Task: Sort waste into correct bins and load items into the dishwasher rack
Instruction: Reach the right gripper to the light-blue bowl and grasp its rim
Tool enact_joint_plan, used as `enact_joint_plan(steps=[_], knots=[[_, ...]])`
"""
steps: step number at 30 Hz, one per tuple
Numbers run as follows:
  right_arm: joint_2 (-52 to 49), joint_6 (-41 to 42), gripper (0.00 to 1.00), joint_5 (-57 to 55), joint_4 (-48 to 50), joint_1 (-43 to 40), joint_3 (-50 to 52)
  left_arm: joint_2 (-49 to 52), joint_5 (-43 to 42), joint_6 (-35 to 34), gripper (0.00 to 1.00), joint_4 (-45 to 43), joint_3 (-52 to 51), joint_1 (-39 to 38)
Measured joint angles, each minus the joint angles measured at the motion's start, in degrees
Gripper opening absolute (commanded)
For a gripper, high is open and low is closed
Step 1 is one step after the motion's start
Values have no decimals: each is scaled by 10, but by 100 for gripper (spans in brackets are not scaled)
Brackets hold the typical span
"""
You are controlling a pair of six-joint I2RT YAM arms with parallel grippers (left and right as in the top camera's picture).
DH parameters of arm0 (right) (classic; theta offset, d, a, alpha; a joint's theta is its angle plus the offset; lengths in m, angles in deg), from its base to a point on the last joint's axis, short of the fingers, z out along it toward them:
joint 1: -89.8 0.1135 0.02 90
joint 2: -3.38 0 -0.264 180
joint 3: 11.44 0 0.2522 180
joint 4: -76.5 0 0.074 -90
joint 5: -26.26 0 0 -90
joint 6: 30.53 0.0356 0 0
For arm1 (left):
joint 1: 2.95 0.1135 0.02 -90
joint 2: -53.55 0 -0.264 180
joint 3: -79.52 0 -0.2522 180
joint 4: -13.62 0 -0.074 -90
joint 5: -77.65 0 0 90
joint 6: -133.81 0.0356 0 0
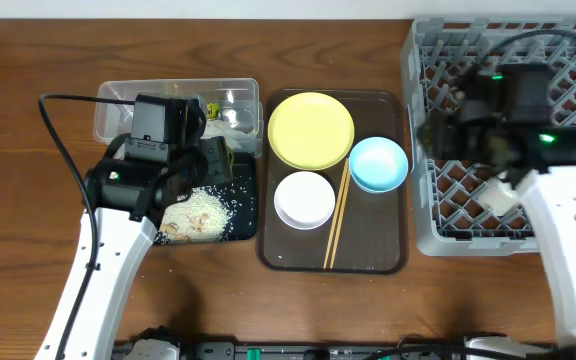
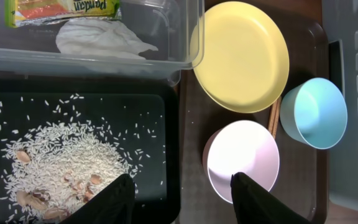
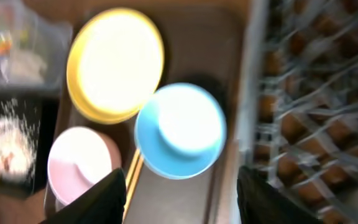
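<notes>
The clear tub [image 1: 118, 110] holds the green-yellow wrapper [image 2: 64, 9] and the white tissue [image 2: 101, 38]. The rice scraps [image 2: 61, 165] lie in the black tray [image 2: 148, 112]. My left gripper [image 2: 182, 186] is open and empty over the border between the black tray and the white bowl [image 2: 241, 158]. The yellow plate [image 1: 311, 130], the blue bowl [image 1: 378, 163], the white bowl and the chopsticks [image 1: 338, 220] lie on the brown serving tray [image 1: 378, 255]. My right gripper [image 3: 180, 180] is open and empty, near the left edge of the grey rack [image 1: 438, 235], beside the blue bowl [image 3: 179, 130]. The right wrist view is blurred.
A small white object [image 1: 498, 197] lies in the rack beside my right arm; I cannot tell if it is the cup. The left arm [image 1: 118, 230] crosses the black tray's left side. Bare wooden table [image 1: 28, 200] lies to the left and front.
</notes>
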Motion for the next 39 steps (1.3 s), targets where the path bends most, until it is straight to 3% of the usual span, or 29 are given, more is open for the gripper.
enact_joint_plan(steps=[8,25,28,32,34,36,39], knots=[[-98,90,56,-124,2,105,2,0,0,0,54,0,0,0],[-256,137,52,-235,57,113,4,0,0,0,54,2,0,0],[-272,138,41,-235,55,115,4,0,0,0,54,2,0,0],[-277,143,14,-238,51,115,5,0,0,0,54,2,0,0],[-277,145,11,-238,52,115,5,0,0,0,54,2,0,0],[-275,144,1,-239,52,115,5,0,0,0,54,2,0,0],[-255,148,1,-233,52,113,5,0,0,0,54,2,0,0]])
